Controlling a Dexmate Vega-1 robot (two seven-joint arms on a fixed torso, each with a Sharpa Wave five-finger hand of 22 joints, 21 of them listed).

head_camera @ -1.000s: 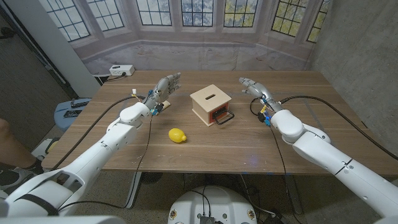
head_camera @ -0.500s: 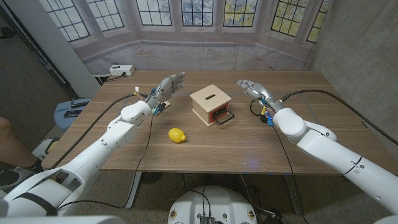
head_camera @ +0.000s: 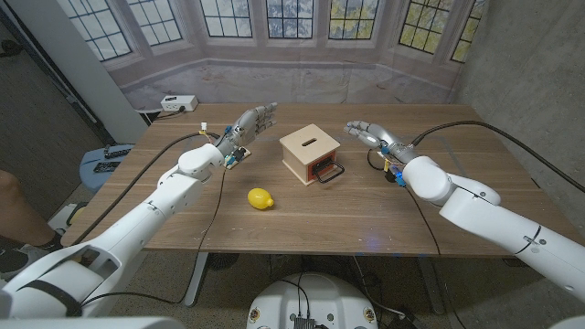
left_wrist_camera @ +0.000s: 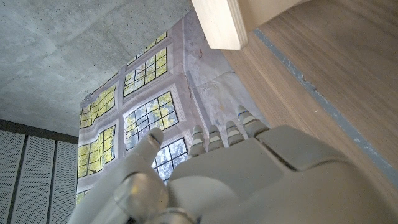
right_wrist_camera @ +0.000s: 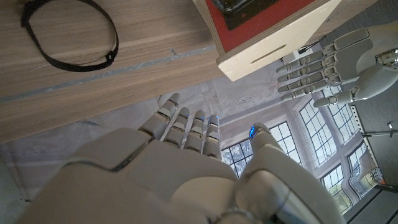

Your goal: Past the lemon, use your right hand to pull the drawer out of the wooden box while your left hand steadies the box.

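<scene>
- The right hand (head_camera: pixel 366 133) hovers to the right of the wooden box (head_camera: pixel 309 153), fingers spread and stretched toward it, holding nothing and apart from it. This looks like the approach to the pull.
- The left hand (head_camera: pixel 250 122) hangs on the box's left side, fingers straight and apart, also empty and not touching the wood; it seems posed to brace that wall once the pulling starts.
- The box stands on the tabletop (head_camera: pixel 411 215) between the two hands, a slot in its lid. Its red front faces near and right, with the drawer (head_camera: pixel 324 169) fully in and a black wire handle (head_camera: pixel 332 172) sticking out toward the right hand's side, which probably suits a hooked-finger grip.
- The lemon (head_camera: pixel 261 198) lies nearer the robot and left of the box, well apart from both hands.
- A black loop of cord (right_wrist_camera: pixel 69 31) lies on the wood near the right hand.
</scene>
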